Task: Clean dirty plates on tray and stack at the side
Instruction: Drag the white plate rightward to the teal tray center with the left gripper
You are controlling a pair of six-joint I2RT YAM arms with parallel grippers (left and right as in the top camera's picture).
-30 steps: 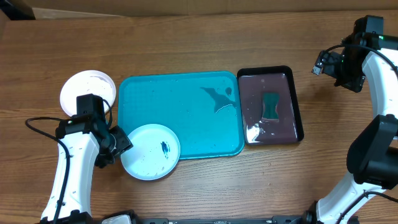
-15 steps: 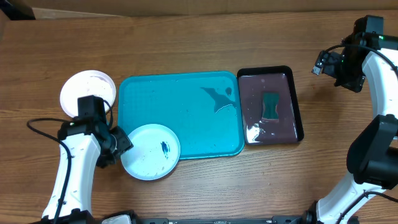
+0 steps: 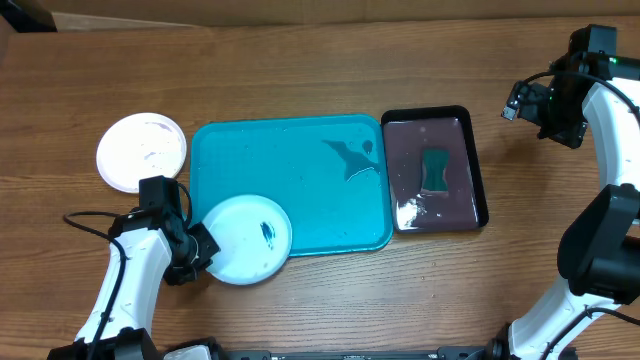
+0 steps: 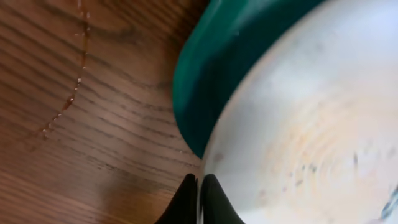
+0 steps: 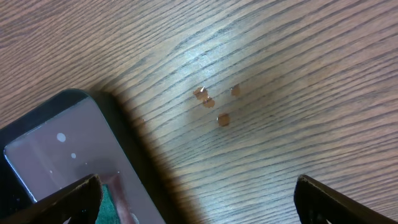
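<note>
One plate (image 3: 245, 243), rim pinched in left gripper (image 3: 203, 246), overlapping tray (image 3: 300, 160) corner

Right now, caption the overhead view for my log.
Left gripper pinches smeared pale blue plate at corner of turquoise tray; white plate sits aside.

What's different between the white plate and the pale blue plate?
The white plate lies on the bare table; the pale blue plate overlaps the tray's corner. The pale blue plate carries a dark smear; the white plate shows none. The left gripper is at the pale blue plate's rim; nothing touches the white plate. Both are round.
</note>
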